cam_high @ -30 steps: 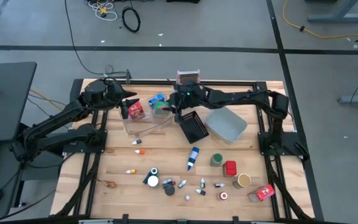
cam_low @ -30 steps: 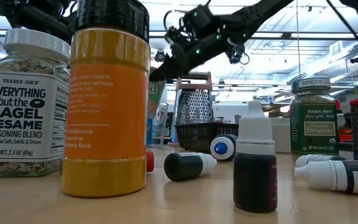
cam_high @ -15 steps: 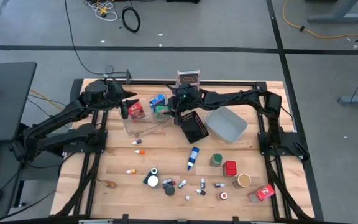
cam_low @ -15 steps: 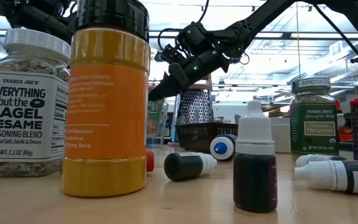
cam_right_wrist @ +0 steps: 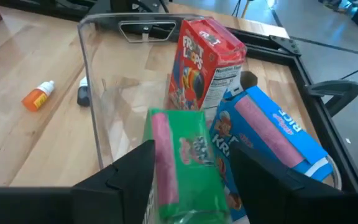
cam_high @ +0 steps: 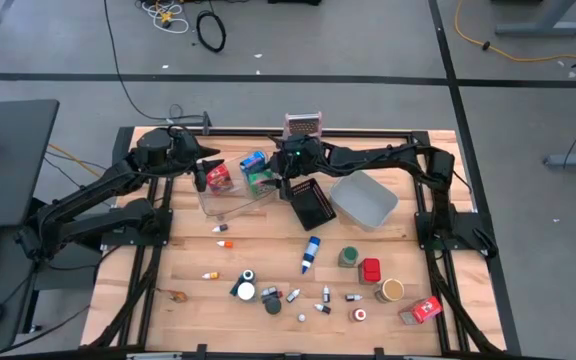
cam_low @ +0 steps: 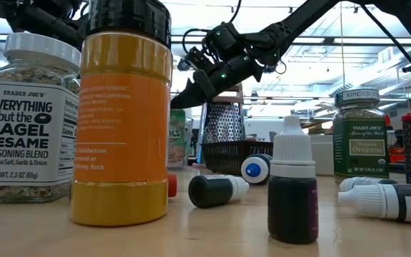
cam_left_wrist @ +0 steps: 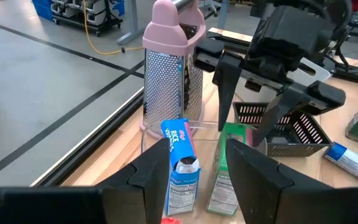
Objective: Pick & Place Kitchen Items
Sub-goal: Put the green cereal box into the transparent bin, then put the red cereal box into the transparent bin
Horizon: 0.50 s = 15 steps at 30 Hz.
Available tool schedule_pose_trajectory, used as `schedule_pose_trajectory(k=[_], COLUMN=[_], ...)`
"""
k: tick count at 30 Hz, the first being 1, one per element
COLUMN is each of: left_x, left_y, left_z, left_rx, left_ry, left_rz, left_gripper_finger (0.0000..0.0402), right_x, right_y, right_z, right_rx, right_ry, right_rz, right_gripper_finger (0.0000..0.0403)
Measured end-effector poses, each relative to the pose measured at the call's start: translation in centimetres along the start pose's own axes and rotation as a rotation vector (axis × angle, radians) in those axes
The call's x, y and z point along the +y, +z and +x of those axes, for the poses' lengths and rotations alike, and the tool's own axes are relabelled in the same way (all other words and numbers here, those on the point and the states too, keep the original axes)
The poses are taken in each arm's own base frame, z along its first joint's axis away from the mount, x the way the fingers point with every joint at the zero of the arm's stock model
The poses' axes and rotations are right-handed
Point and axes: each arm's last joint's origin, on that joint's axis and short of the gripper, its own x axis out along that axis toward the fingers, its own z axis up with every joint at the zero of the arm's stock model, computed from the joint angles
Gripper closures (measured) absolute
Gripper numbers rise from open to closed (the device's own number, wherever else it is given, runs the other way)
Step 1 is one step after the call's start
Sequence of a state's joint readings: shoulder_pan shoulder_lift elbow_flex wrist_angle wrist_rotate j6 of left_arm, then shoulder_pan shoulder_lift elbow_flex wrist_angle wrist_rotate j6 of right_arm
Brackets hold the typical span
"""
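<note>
Left end effector point(cam_high: 205, 172): positioned at the 10 o'clock region of the wooden bench point(cam_high: 268, 265), at the left edge of the clear plastic tray point(cam_high: 236, 200). In the left wrist view its two dark fingers point(cam_left_wrist: 157, 171) stand apart with nothing between them; state: released.

The clear plastic tray holds three upright packets. The red cereal box point(cam_right_wrist: 206, 62) stands at the 9 o'clock side of the tray, just beside the left end effector. The blue cereal box with white lettering point(cam_right_wrist: 271, 134) stands at the 12 o'clock side. The green packet with a pink stripe point(cam_right_wrist: 182, 163) stands at the 3 o'clock side, touching the blue box.

Right end effector point(cam_high: 279, 180): positioned directly above the green packet. In the right wrist view its fingers point(cam_right_wrist: 129, 171) flank the packet on either side with a visible gap; state: released, not gripping the packet.

The black mesh basket point(cam_high: 311, 204) lies just beside the tray at its 3 o'clock side, with the grey plastic bin point(cam_high: 363, 200) further toward 3 o'clock. The metal grater with a pink handle point(cam_left_wrist: 166, 68) stands at the bench's 12 o'clock edge.

Remaining items lie across the 6 o'clock half of the bench: a blue-and-white bottle point(cam_high: 311, 253), a green can point(cam_high: 348, 257), a red can point(cam_high: 370, 270), a tan can point(cam_high: 392, 291) and a red packet point(cam_high: 422, 309) at 4 o'clock.
</note>
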<state>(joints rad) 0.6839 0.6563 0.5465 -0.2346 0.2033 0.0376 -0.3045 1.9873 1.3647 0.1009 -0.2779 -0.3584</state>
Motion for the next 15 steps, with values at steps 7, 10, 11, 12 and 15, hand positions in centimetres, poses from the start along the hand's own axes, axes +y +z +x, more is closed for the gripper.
schedule_pose_trajectory(k=[7, 10, 11, 12, 15], left_x=[0.0, 0.0, 0.0, 0.0, 0.0], left_y=[-0.1, -0.1, -0.1, -0.1, -0.2], left_z=[0.0, 0.0, 0.0, 0.0, 0.0], left_rx=[0.013, 0.014, 0.014, 0.014, 0.018], left_ry=[-0.001, 0.0, 0.0, 0.0, 0.0], left_rz=[-0.003, -0.011, -0.015, -0.017, -0.019], left_gripper_finger=[0.0238, 0.0238, 0.0238, 0.0238, 0.0238], right_x=[1.1, 2.1, 2.4, 2.8, 3.9], right_y=[2.9, 4.5, 5.0, 5.6, 7.2], right_z=[-2.3, -4.1, -4.8, -5.5, -8.3], right_rx=[-0.056, -0.058, -0.059, -0.065, -0.055], right_ry=[0.01, 0.029, 0.036, 0.042, 0.069], right_rz=[-0.038, -0.066, -0.067, -0.069, -0.073], right_gripper_finger=[0.0184, 0.0192, 0.0195, 0.0198, 0.0207])
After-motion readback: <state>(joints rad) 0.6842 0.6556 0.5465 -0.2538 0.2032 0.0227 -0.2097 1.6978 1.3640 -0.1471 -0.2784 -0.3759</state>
